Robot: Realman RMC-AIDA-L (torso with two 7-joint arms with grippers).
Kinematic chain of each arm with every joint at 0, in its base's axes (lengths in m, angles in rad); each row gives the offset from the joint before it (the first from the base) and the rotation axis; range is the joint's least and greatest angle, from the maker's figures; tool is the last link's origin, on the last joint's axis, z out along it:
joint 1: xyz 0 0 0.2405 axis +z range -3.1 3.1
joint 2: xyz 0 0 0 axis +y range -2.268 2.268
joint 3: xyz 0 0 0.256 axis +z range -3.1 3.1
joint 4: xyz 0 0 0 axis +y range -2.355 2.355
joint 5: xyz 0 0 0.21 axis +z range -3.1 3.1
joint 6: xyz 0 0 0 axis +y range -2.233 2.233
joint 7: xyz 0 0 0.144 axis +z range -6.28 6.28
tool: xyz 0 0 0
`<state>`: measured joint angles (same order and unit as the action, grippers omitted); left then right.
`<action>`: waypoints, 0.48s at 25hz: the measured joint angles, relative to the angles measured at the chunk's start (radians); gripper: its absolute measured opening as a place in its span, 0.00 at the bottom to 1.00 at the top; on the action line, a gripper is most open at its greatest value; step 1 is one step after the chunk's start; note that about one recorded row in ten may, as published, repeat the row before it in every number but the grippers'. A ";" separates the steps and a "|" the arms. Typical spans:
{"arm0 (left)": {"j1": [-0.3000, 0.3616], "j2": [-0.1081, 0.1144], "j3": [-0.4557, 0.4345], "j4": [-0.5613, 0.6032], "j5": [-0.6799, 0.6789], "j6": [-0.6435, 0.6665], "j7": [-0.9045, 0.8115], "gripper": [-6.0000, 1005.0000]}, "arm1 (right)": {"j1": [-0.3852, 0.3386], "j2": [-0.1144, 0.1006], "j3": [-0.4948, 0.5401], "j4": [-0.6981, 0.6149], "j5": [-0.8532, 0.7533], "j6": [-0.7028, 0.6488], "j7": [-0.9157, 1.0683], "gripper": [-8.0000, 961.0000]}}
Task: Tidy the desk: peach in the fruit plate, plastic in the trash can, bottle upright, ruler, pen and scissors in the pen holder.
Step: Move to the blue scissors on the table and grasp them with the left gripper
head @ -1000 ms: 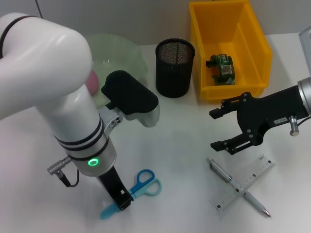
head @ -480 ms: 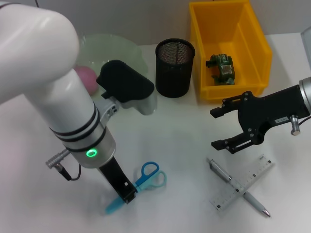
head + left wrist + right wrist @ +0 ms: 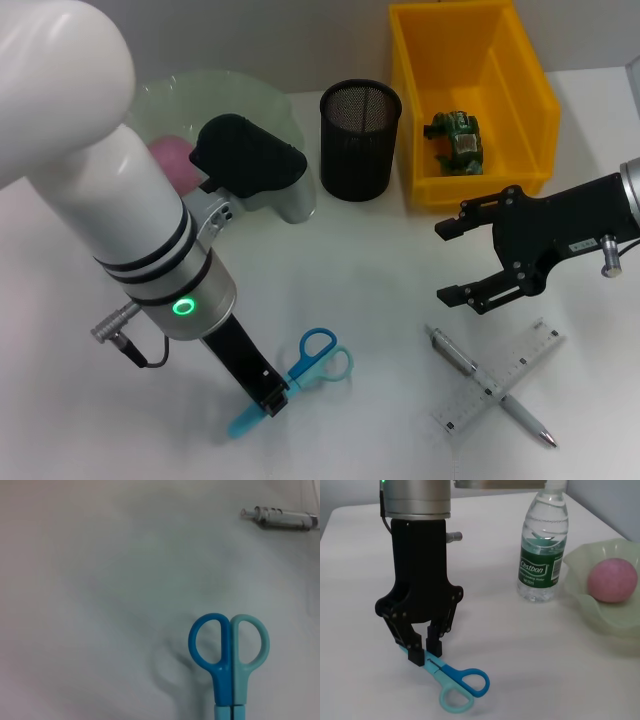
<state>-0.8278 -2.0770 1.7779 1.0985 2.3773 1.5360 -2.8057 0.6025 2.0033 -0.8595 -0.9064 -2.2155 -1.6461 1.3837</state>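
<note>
Left end effector (image 3: 262,403) clamps blade end of blue scissors (image 3: 315,360), handles free for mesh pen holder (image 3: 360,139) drop. Right end effector (image 3: 468,262) wide, idle right of holder.

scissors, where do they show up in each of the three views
Head view: the scissors lie low and left of centre, blades in the left gripper.
Left wrist view: the scissors sit at the lower edge, handles up, blades cut off.
Right wrist view: the scissors lie bottom centre, under the left gripper.
Shared landmark: the two-tone blue handle loops.
</note>
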 joint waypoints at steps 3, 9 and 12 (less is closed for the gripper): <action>0.001 0.000 -0.003 -0.002 -0.002 0.000 0.001 0.21 | 0.000 0.000 0.000 0.000 0.000 0.000 0.000 0.85; 0.002 0.000 -0.003 -0.002 -0.006 0.003 0.003 0.21 | -0.001 0.000 -0.001 0.000 0.001 0.000 0.000 0.85; 0.002 0.001 -0.003 -0.005 -0.006 0.002 0.003 0.21 | -0.003 0.000 -0.001 0.000 0.001 0.000 0.000 0.85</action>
<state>-0.8262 -2.0764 1.7752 1.0938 2.3709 1.5377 -2.8029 0.5999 2.0038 -0.8605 -0.9066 -2.2149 -1.6460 1.3836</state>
